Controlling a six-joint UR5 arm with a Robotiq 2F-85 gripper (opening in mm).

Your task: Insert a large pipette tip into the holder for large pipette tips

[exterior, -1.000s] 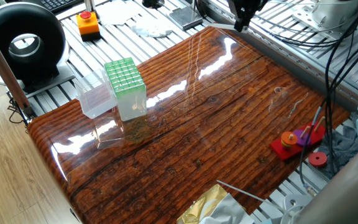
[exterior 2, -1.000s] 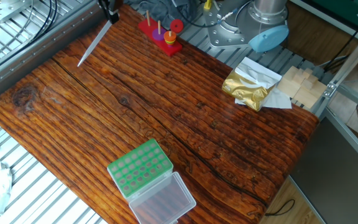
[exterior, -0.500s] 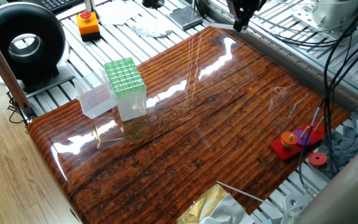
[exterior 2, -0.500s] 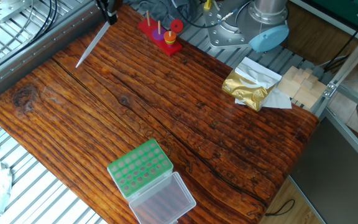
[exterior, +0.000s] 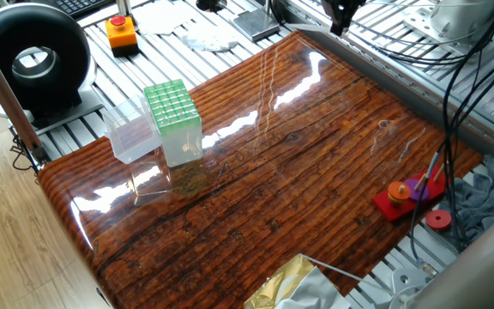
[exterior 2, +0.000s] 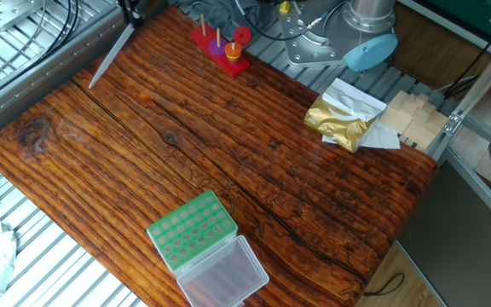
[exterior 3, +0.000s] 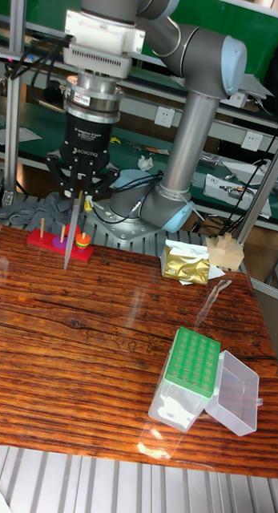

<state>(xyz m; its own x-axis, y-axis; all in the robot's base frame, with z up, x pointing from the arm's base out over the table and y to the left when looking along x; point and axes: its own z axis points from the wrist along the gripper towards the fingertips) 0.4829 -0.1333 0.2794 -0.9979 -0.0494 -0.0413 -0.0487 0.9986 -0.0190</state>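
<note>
The large pipette tip (exterior 3: 72, 232), a slender whitish tube, hangs point down from my gripper (exterior 3: 78, 192), which is shut on its upper end. In the other fixed view the pipette tip (exterior 2: 109, 58) slants over the far left corner of the wooden table, below the gripper (exterior 2: 131, 17) at the frame's top edge. The gripper (exterior: 341, 21) also shows at the top of one fixed view. The holder for large pipette tips (exterior 3: 192, 361) (exterior: 172, 107) (exterior 2: 192, 230) stands far from the gripper, its green grid top bare and its clear lid (exterior 3: 235, 393) swung open beside it.
A red peg toy with rings (exterior 3: 58, 236) (exterior 2: 220, 47) (exterior: 406, 193) sits near the gripper. A gold foil bag (exterior 2: 339, 119) (exterior 3: 185, 264) and wooden blocks (exterior 2: 412, 115) lie at the table's edge. An orange button box (exterior: 121, 33) and a black round device (exterior: 33, 60) stand off the table.
The gripper with the pipette tip has drifted toward the table's far corner, leftward in the other fixed view and upward in one fixed view. The holder has not moved.
</note>
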